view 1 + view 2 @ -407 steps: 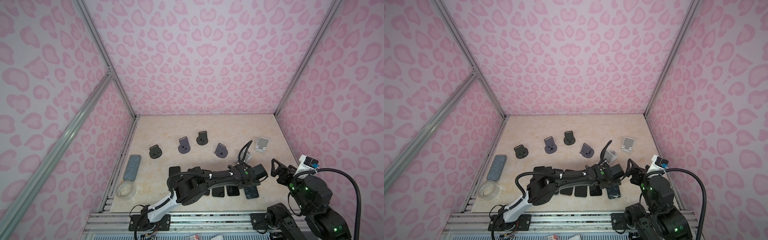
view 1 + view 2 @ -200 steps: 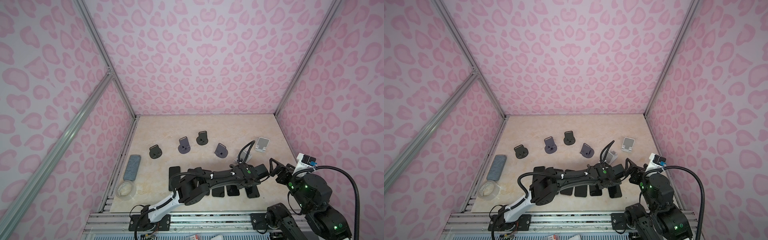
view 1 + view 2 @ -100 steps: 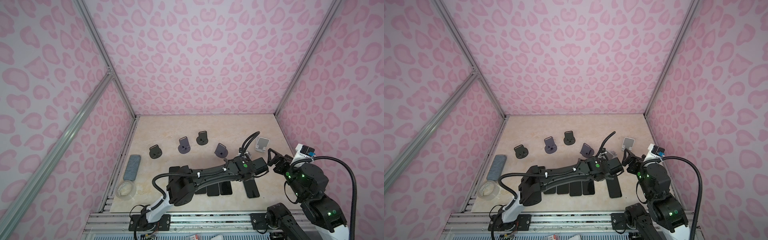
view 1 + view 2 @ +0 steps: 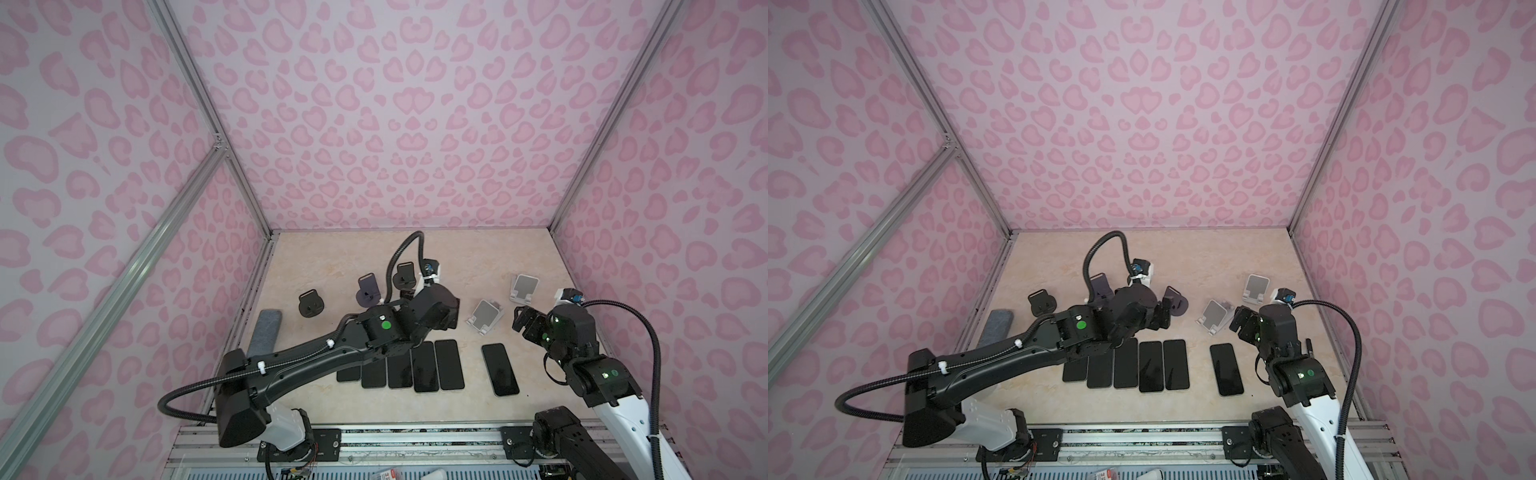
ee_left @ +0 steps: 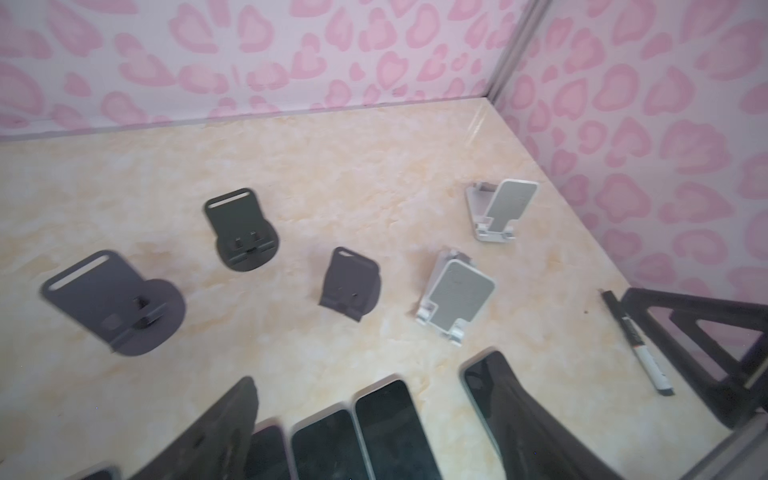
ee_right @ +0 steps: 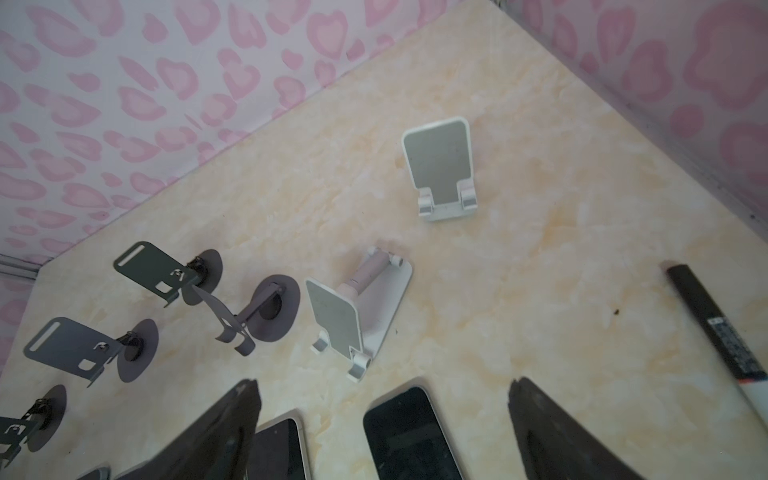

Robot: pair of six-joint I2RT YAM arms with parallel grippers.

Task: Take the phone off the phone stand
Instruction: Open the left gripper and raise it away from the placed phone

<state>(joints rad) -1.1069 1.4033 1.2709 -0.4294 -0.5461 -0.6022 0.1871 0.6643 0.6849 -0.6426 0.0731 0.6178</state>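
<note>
black glass phone [image 4: 500, 369] lies flat on the beige marble desk [image 4: 478, 257], near the empty white folding stand [image 4: 484, 316]. left fingers [image 5: 220, 428] and right fingers [image 6: 557, 436] are wide, holding nothing. i judge the removal done; next, draw the arms back.

The left gripper [image 5: 368, 374] has released the flat black rectangular phone [image 4: 500, 370], widening and withdrawing toward eleven o'clock; the right gripper [image 4: 521, 322] edged toward ten.

In both top views the left arm [image 4: 316, 357] hides the far ends of the leftmost phones [image 4: 348, 373]. The fingers [image 5: 224, 428] of the left end effector [image 5: 368, 374] appear blurred.
</note>
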